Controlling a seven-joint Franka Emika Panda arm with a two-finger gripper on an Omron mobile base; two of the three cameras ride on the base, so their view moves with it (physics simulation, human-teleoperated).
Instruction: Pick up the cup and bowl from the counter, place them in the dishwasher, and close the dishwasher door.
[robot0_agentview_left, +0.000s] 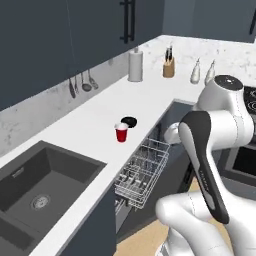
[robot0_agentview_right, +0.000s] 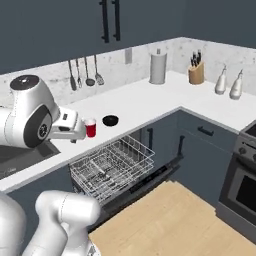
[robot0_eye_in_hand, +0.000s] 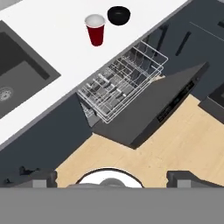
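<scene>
Far ahead of open jaws, cup (robot0_eye_in_hand: 95, 29)

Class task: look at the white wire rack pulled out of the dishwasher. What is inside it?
The white wire pull-out rack holds only its own upright wire prongs; no dishes. The small red tumbler and shallow black bowl stand on the white counter. The dishwasher's interior behind the rack is hidden.

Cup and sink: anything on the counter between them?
No. In the left base view the counter runs bare white from the cup to the sink. The bowl sits on the cup's far side.
</scene>
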